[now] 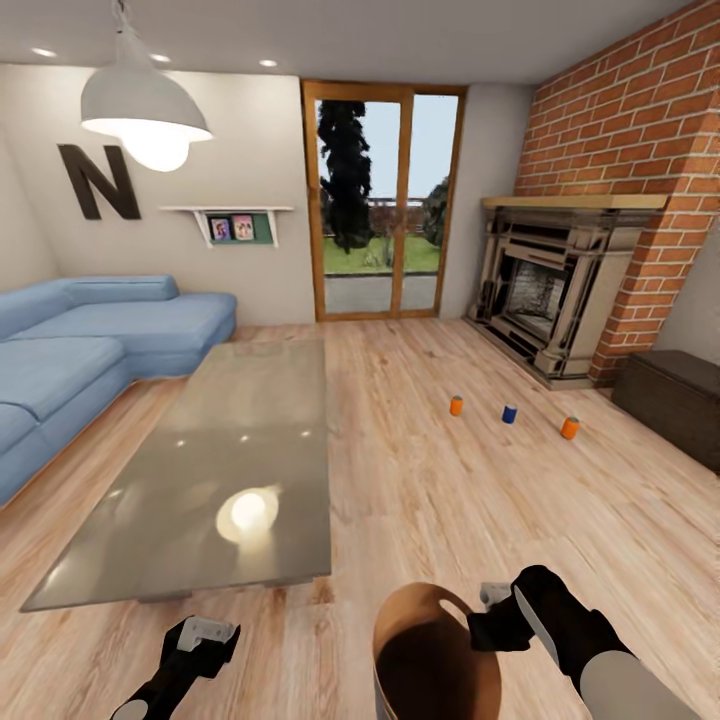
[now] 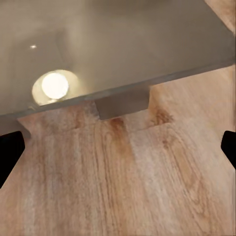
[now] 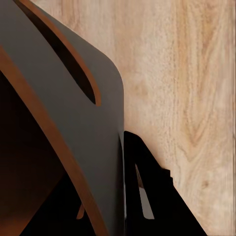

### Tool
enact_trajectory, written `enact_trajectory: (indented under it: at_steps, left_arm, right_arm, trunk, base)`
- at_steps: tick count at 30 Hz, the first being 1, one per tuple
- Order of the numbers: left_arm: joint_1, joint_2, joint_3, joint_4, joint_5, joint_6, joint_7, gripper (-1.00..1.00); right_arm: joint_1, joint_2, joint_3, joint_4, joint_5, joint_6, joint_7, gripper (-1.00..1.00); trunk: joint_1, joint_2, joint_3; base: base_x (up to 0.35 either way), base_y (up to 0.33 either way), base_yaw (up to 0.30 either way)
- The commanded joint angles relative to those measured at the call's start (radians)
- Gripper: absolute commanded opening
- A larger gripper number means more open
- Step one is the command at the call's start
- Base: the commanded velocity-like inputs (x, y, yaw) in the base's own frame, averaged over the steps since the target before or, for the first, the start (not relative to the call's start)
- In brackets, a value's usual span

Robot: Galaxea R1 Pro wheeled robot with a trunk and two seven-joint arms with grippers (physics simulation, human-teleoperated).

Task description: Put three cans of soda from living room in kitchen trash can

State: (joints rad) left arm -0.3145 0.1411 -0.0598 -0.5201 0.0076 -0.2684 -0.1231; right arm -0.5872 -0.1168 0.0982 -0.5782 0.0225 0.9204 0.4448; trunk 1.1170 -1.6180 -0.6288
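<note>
Three soda cans stand upright on the light wood floor in front of the fireplace: an orange can, a blue can and a second orange can. The trash can, brown inside and on its rim, is at the bottom of the head view, and my right gripper is shut on its rim. In the right wrist view the bin's grey wall runs between the fingers, with one black finger outside it. My left gripper is open and holds nothing; its fingertips stand wide apart over bare floor.
A long glass-topped coffee table stands just ahead on the left, and its near edge lies close to my left gripper. Beyond it is a blue sofa. The fireplace, a dark low cabinet and glass doors line the far side.
</note>
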Motion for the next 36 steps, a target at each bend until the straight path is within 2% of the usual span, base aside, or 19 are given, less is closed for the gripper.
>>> enact_trajectory:
  at_steps: [1,21,36]
  left_arm:
    - [0.000,0.000,0.000,0.000,0.000,0.000,0.000,1.00]
    - [0.000,0.000,0.000,0.000,0.000,0.000,-0.001,1.00]
    - [0.000,0.000,0.000,0.000,0.000,0.000,0.000,1.00]
  right_arm:
    - [0.000,0.000,-0.001,0.000,-0.032,0.007,0.007,-1.00]
    - [0.000,0.000,-0.001,0.001,-0.032,0.006,0.018,-1.00]
    - [0.000,0.000,-0.001,0.001,-0.032,0.006,0.006,-1.00]
  trunk:
    - [0.000,0.000,0.000]
    - [0.000,0.000,-0.002]
    - [0.000,0.000,-0.002]
  base:
    - [0.179,-0.244,-0.057]
    - [0.172,-0.246,-0.009]
    - [0.156,-0.251,-0.219]
